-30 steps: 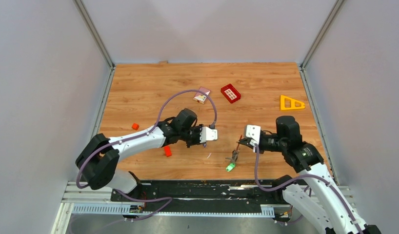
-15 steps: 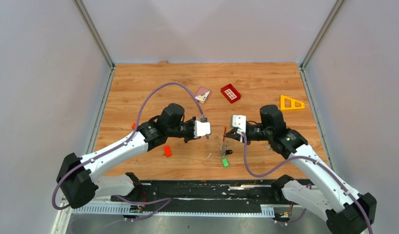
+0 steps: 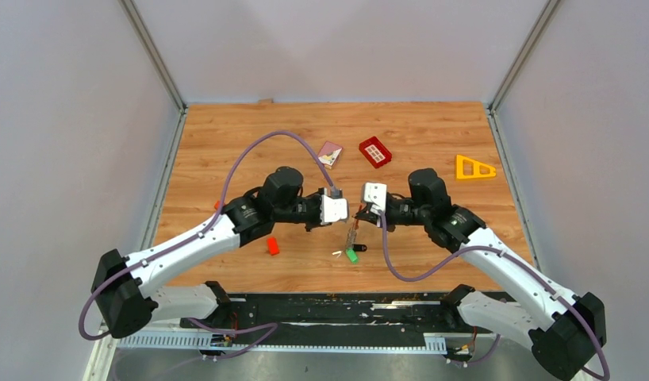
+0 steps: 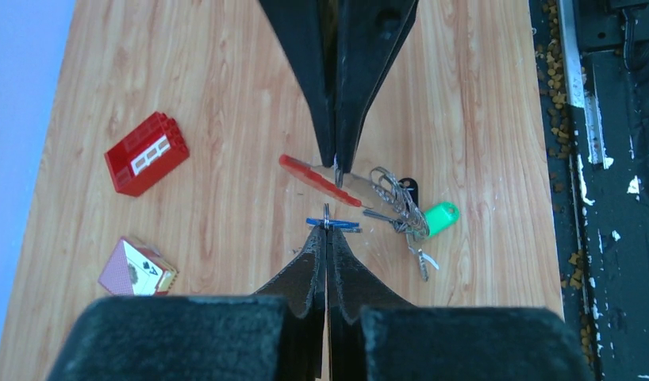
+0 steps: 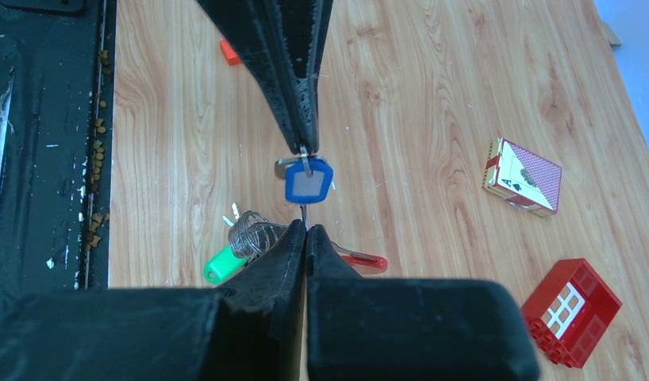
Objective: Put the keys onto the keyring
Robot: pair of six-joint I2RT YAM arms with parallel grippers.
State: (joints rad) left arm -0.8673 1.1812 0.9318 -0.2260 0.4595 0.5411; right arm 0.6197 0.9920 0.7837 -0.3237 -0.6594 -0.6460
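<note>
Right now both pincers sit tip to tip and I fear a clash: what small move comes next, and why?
Probably nudge the left pincer forward slowly: its blue key hangs just short of the keyring pinched in the right pincer, both shut.

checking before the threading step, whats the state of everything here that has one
left jaws: shut on the blue key
right jaws: shut on the keyring
blue key: gripped, not on the ring yet
keyring: gripped, green key on its ring
green key: on the ring
black key: beside the ring, cannot tell if threaded
card box: closed, lying flat
</note>
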